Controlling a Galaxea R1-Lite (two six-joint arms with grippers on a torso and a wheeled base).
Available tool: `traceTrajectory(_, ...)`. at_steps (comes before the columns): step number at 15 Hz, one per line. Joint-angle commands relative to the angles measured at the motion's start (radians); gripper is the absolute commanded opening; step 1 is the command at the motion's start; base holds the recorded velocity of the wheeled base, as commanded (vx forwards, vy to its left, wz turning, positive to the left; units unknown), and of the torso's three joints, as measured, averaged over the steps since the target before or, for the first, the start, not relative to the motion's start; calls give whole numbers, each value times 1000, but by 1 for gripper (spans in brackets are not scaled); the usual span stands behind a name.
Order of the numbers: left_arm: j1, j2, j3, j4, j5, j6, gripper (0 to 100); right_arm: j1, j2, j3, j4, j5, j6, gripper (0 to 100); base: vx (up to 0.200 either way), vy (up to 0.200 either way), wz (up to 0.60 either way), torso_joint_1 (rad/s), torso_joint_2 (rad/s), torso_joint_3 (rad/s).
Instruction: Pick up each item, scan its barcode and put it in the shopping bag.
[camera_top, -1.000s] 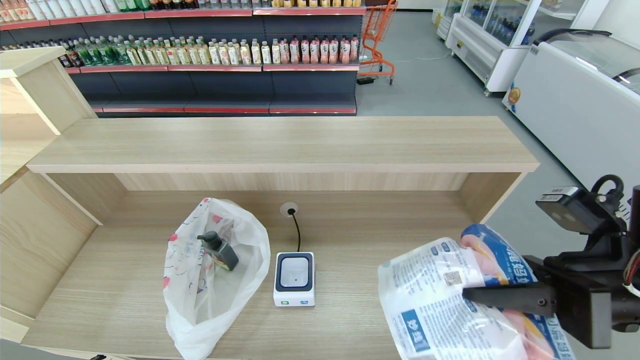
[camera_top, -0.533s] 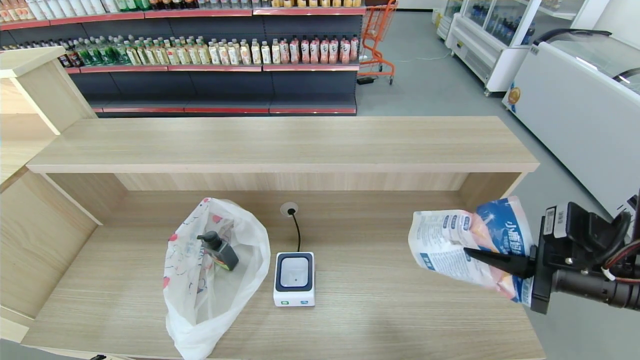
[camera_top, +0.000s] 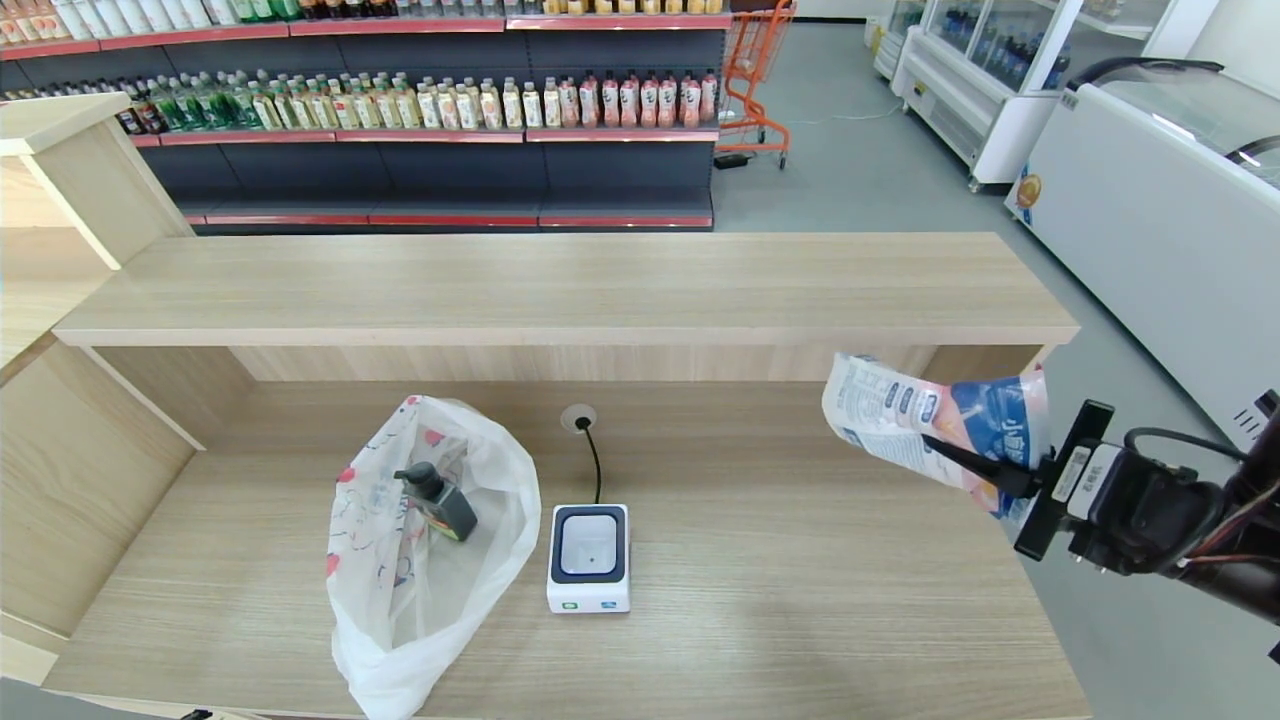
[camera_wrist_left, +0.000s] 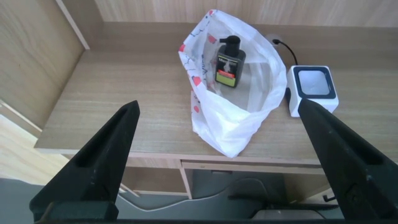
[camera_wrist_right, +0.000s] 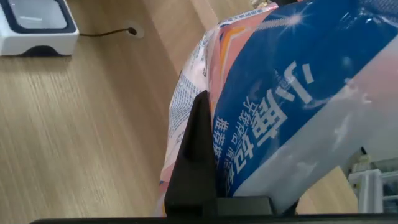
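Shop shelving lined with bottles (camera_top: 400, 100) and chest freezers (camera_top: 1150, 180) stand behind a pale wooden worktop (camera_top: 780, 600).

The right tool (camera_top: 950, 452) is pinching a soft food packet (camera_top: 900, 410) from its right-hand end, one dark finger (camera_wrist_right: 199, 155) laid across the wrapper. The packet (camera_wrist_right: 292, 93) hangs in the air over the far right end of the worktop. Its white, densely printed face is turned toward the robot's left and its blue-and-pink face toward the wrist. I cannot make out where the barcode sits.

Well apart to the left, the white scanner (camera_top: 589, 556) lies flat with its window facing up, its cable (camera_top: 593, 460) running back to a hole in the surface. Just left of the scanner (camera_wrist_left: 314, 87) is the shopping bag (camera_top: 400, 640), its mouth open, with a dark pump bottle (camera_top: 437, 500) already inside.

The left tool (camera_wrist_left: 217, 107) is spread wide and holds nothing. It hovers above the near edge of the worktop, looking down on the shopping bag (camera_wrist_left: 230, 124).

The step in hand appears to be carrying the packet to the scanner. To do it well:
- Turn the wrist so the printed white face, the likeliest place for a barcode, looks down at the window.
- Hold that face level and close over the glass, not resting on it.
- Expect the free end to droop, since the packet is limp and gripped at one end.
- Pause there before swinging on to the bag.
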Motion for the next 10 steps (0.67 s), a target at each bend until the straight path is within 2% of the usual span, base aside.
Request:
traceTrajectory(1,0,0,0,0,0,0,100,1,45,24,-4,2,-1,0,0,0,0,0,0,0)
traceTrajectory(3,0,0,0,0,0,2,100,4,35,46,-4,3,7,0,0,0,0,0,0,0)
traceTrajectory(6,0,0,0,0,0,-3,100,76,8,86,-2,-3,44,0,0,0,0,0,0,0)
traceTrajectory(10,0,0,0,0,0,-1,100,101,0,90,4,-11,65,0,0,200,0,6,1,1)
